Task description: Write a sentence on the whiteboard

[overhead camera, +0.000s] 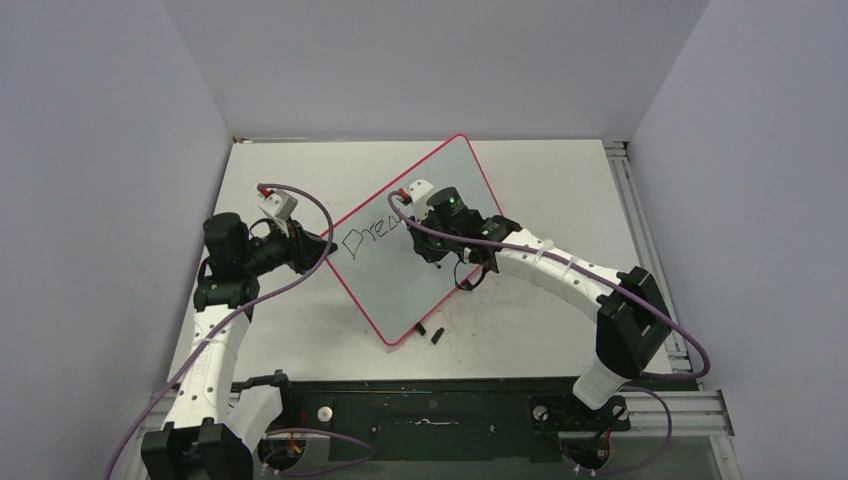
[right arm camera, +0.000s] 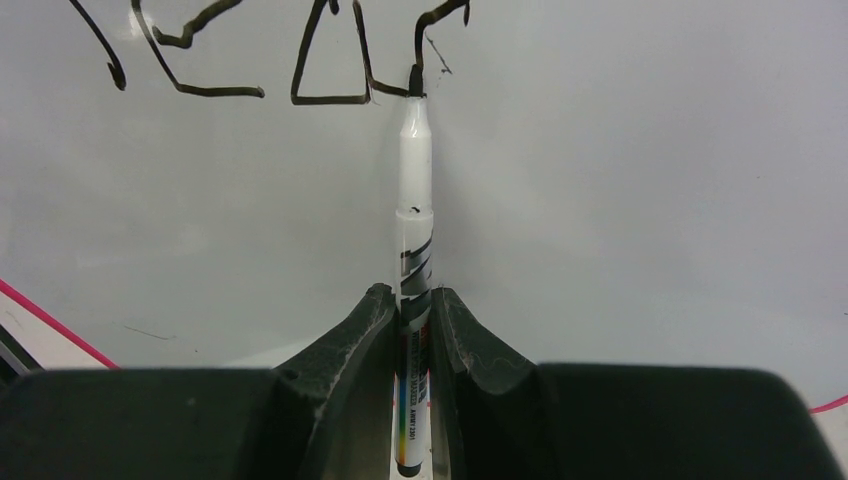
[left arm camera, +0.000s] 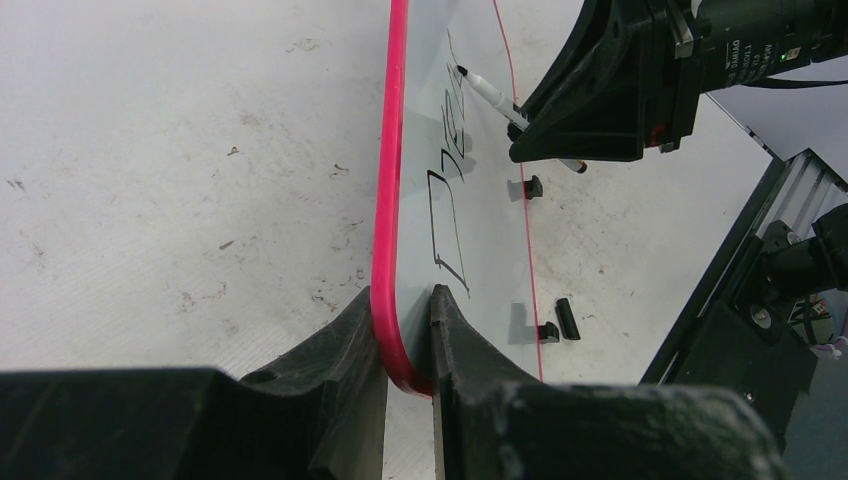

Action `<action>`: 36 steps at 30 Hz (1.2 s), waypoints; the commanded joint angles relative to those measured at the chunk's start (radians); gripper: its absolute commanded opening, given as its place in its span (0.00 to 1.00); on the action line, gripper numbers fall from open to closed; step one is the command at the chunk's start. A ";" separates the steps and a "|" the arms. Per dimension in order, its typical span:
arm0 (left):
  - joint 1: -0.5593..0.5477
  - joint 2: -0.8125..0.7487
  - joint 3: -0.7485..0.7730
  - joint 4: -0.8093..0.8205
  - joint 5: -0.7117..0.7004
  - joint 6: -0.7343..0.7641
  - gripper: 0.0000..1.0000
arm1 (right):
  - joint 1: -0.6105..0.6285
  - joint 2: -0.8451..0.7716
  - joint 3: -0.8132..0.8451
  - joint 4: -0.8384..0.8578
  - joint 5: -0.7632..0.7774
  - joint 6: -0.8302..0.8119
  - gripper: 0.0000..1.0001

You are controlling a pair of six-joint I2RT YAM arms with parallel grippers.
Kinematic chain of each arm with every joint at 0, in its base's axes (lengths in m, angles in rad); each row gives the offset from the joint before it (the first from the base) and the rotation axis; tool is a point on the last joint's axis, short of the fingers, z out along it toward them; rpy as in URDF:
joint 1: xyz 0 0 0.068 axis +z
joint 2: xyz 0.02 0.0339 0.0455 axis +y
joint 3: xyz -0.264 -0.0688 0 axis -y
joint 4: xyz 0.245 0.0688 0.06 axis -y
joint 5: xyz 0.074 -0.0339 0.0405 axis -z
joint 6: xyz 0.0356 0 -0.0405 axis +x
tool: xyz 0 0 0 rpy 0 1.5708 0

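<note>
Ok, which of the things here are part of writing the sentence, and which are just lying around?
In the job:
- whiteboard, its rim clamped in the left jaws
- marker, held in the right jaws, tip on the board
- sentence, only partly written

Lying about:
- small black piece on the table by the board's near corner
- aluminium rail along the right side

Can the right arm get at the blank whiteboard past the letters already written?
Probably yes. The right claw is shut on the marker, tip on the whiteboard at the last stroke of the sentence; the bare surface beyond lies open. The left claw clamps its rim, clear of it.
</note>
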 commanded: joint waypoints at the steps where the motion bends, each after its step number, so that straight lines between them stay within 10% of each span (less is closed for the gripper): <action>1: -0.012 -0.008 0.006 -0.030 -0.045 0.124 0.00 | 0.005 0.022 0.065 0.022 0.034 0.009 0.05; 36: -0.012 -0.014 0.006 -0.030 -0.044 0.125 0.00 | -0.016 0.059 0.089 -0.024 0.072 0.041 0.05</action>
